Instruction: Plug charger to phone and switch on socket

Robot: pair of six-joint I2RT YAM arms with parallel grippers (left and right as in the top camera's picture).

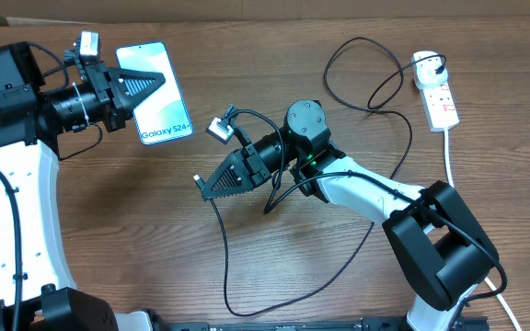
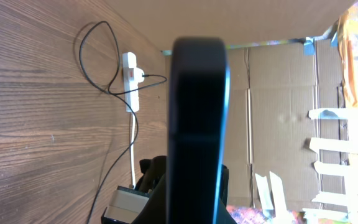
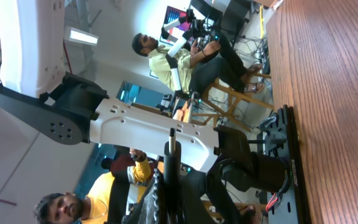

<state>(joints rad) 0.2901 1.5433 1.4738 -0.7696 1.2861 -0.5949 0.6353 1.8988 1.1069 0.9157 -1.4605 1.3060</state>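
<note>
A robotics lab: at 9 o'clock a seated man [image 3: 166, 62] handles another arm rig [image 3: 194, 28]; taped cardboard [image 2: 278, 93] walls the wooden bench [image 1: 136, 239].

Table [image 1: 109, 248]: brown wood-grain top, which I view from overhead. Items lying on it:

- Socket [image 1: 440, 99]: white strip with red switch marks, flat on the wood at the far right.
- Thick white cord [image 1: 450, 156]: leaves the socket's near end and runs down the right side.
- Charger [image 1: 224, 267]: its white plug adapter [image 1: 426, 64] sits in the socket's far end. The black cable loops just left of the socket, crosses the middle and curls near the front edge.
</note>
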